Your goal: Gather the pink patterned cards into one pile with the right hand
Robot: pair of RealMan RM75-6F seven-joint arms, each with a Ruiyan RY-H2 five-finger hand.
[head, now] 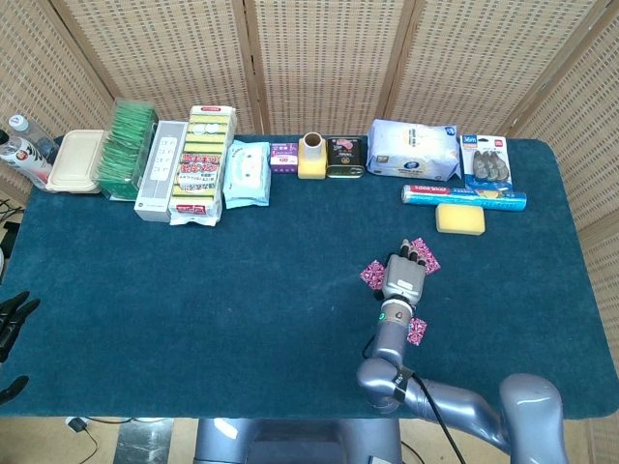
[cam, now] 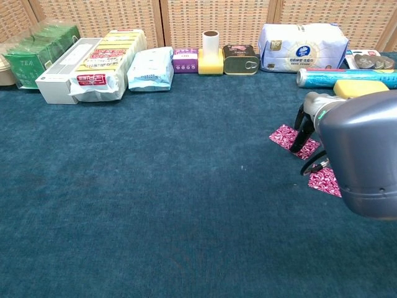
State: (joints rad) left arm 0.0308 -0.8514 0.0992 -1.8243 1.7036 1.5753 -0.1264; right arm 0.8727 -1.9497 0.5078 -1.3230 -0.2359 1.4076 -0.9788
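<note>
Three pink patterned cards lie right of the table's middle. One card (head: 372, 274) (cam: 284, 135) lies left of my right hand (head: 403, 278). A second card (head: 427, 257) (cam: 309, 148) pokes out at the fingertips. The third card (head: 416, 332) (cam: 322, 180) lies nearer me, partly hidden by the forearm. The hand rests palm down over the two far cards, its fingers (cam: 302, 128) reaching forward at a low slant onto the second card, and it holds nothing. My left hand (head: 12, 324) shows only at the lower left edge, off the table, fingers apart.
Along the far edge of the blue cloth stand a tea box (head: 126, 150), snack packs (head: 201, 164), a wipes pack (head: 247, 174), a tin (head: 345, 158), a tissue pack (head: 414, 150), a foil roll (head: 464, 197) and a yellow sponge (head: 459, 218).
</note>
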